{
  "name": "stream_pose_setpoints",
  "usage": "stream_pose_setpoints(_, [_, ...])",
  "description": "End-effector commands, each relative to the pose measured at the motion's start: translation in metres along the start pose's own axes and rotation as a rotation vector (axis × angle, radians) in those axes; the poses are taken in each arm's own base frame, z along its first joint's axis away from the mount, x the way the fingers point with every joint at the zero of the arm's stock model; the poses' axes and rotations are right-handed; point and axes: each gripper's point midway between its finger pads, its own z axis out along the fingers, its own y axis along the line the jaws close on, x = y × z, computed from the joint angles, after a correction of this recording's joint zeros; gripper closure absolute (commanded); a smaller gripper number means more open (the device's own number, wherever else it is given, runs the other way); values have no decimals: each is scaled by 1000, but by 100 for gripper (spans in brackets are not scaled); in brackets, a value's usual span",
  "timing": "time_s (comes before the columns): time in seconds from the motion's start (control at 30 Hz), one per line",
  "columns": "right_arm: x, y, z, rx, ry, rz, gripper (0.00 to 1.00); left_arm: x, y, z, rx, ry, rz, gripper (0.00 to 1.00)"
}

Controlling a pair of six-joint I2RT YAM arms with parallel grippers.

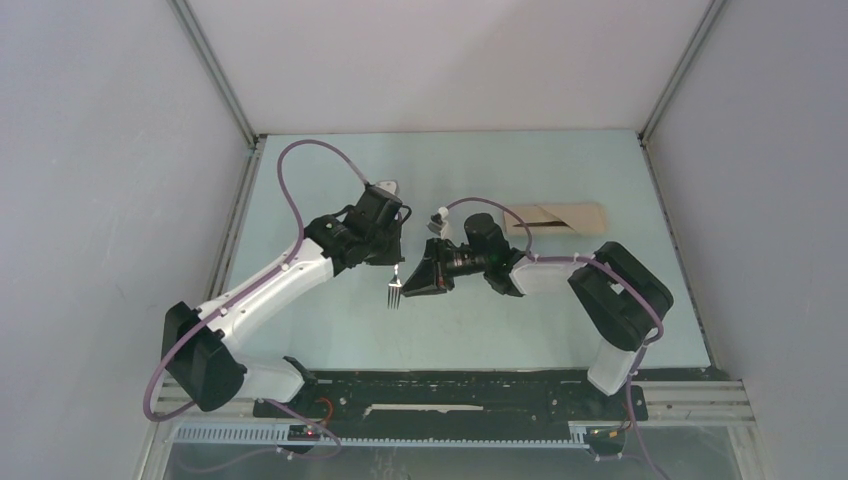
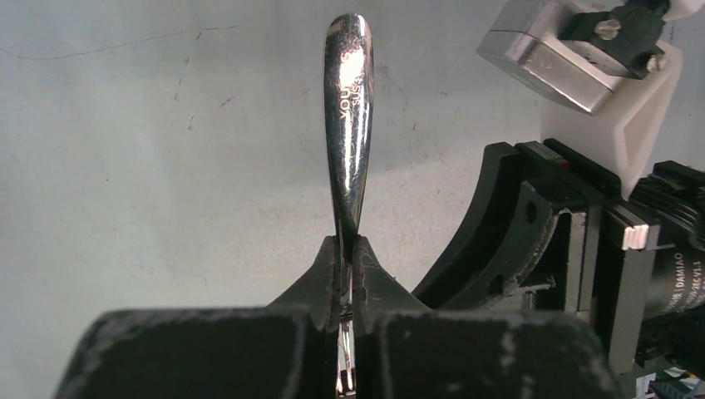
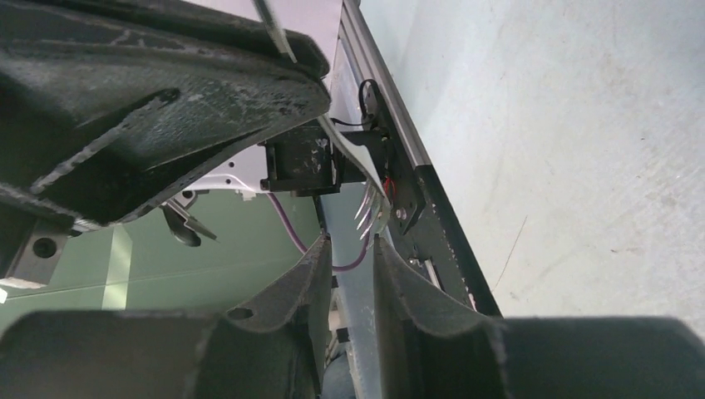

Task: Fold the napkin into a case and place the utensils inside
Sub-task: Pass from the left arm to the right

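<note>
My left gripper [image 1: 396, 262] is shut on a shiny metal fork [image 1: 394, 289], which hangs tines-down above the table. In the left wrist view the jaws [image 2: 349, 249] pinch the fork's neck and its handle [image 2: 350, 108] sticks out beyond them. My right gripper [image 1: 410, 284] is open, its tips right beside the fork's tines. In the right wrist view the fingers [image 3: 347, 245] stand a narrow gap apart, with the tines [image 3: 370, 212] just past them and untouched. The tan napkin [image 1: 570, 218] lies folded into a long strip at the back right, with a dark thin line along its near edge.
The left gripper's black body [image 3: 150, 100] fills the upper left of the right wrist view, close to my right fingers. The right arm's wrist [image 2: 540, 241] sits close on the right of the left wrist view. Grey walls and metal rails [image 1: 240, 200] enclose the table.
</note>
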Motion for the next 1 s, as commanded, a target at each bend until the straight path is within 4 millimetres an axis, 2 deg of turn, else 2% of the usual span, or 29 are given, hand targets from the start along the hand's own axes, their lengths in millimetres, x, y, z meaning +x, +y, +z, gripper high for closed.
stream_pose_setpoints(0.0, [1,-2,6,-10,-9,-12,68,-21,-17,-13,66,-62,14,100])
stream_pose_setpoints(0.3, [-5,-10,7,4,-31,-23,69,-17,-27,-14,104,-44,22,100])
stream_pose_setpoints(0.53, [-5,-11,8,-1,-32,-28,77,-16,-33,-13,125,-34,26,100])
stream_pose_setpoints(0.6, [-6,-10,8,-1,-34,-31,83,-15,-34,-13,126,-31,29,100])
stream_pose_setpoints(0.7, [-7,-8,8,-6,-39,-39,98,-15,-35,-13,133,-29,32,100])
stream_pose_setpoints(0.73, [-7,-8,8,-4,-41,-34,100,-15,-36,-14,138,-28,32,100])
stream_pose_setpoints(0.77, [-7,-7,8,0,-47,-28,100,-17,-37,-15,137,-30,31,97])
stream_pose_setpoints(0.87, [-18,-8,2,3,-125,40,100,-27,-36,-26,133,-60,30,57])
stream_pose_setpoints(0.9, [-23,-5,-2,-10,-154,75,100,-32,-34,-32,123,-77,26,48])
stream_pose_setpoints(0.97, [-38,-4,-12,-29,-230,169,100,-44,-32,-46,117,-115,31,39])
